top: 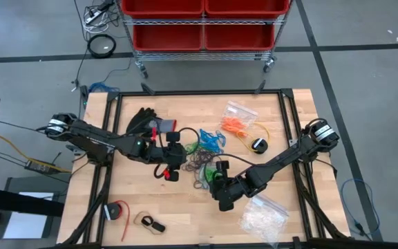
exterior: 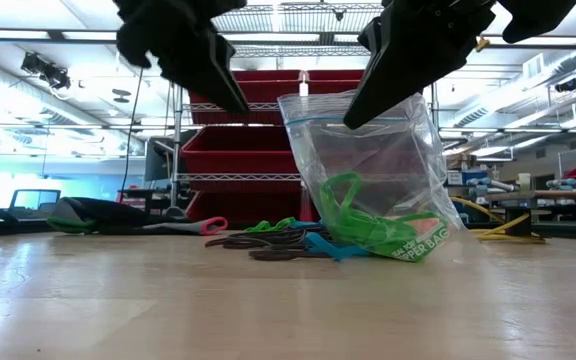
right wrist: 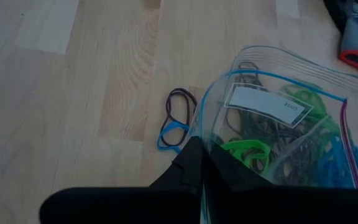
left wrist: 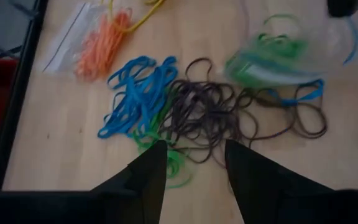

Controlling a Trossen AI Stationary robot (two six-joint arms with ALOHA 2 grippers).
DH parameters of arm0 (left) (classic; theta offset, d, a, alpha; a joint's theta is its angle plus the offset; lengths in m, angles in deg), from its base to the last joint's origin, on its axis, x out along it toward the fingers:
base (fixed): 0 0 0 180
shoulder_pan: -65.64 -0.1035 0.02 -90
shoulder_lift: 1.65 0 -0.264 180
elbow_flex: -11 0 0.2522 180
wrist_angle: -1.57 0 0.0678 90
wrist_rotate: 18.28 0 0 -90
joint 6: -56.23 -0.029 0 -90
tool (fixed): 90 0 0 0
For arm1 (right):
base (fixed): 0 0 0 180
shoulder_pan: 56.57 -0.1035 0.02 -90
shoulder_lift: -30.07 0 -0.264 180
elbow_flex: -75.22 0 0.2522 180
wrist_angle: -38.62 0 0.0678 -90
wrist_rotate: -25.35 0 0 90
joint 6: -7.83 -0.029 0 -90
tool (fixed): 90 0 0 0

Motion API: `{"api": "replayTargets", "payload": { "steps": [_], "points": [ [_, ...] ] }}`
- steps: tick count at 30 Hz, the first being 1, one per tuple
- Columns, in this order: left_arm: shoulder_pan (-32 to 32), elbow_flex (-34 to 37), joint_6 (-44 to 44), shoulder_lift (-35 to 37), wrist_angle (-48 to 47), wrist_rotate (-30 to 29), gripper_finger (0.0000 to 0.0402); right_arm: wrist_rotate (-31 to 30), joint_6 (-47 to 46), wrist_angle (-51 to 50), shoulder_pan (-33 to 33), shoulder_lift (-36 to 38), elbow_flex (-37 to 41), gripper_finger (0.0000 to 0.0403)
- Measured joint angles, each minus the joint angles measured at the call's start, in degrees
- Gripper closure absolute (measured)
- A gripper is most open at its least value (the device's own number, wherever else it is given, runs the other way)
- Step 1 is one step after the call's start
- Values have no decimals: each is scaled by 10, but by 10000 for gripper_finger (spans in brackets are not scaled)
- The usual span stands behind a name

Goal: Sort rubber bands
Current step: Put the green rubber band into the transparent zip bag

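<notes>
Here the left end effector [top: 173, 164] hovers with its fingers [left wrist: 143, 180] apart over the loose rubber bands [left wrist: 191, 112], a tangle of blue, dark and green loops lying mid-bench [top: 116, 190]. Right of it, the right end effector [top: 221, 181] is clamped together on the rim of a clear zip bag [right wrist: 278, 124] that holds green bands.

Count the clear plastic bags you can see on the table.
3: one bag by the orange bands at the far side, one bag with green bands pinched by the right gripper, one bag of whitish pieces at the near right.
</notes>
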Motion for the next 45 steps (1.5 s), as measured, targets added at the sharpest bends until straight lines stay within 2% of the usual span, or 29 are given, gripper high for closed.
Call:
{"api": "replayTargets", "payload": {
  "steps": [5, 10, 20, 29, 34, 45],
  "points": [
    [0, 39, 0, 0, 25, -15, 240, 0, 0, 0, 0, 0, 0, 403],
    [-1, 92, 0, 0, 91, -18, 241, 0, 0, 0, 0, 0, 0, 403],
    [-24, 212, 0, 0, 301, -17, 241, 0, 1, 0, 0, 0, 0, 403],
    [-66, 312, 58, 0, 487, 96, 241, 0, 1, 0, 0, 0, 0, 403],
    [-82, 322, 60, -1, 495, 138, 241, 0, 1, 0, 1, 0, 0, 403],
    [-103, 323, 60, -6, 494, 141, 241, 0, -3, 0, 1, 0, 0, 403]
  ]
}}
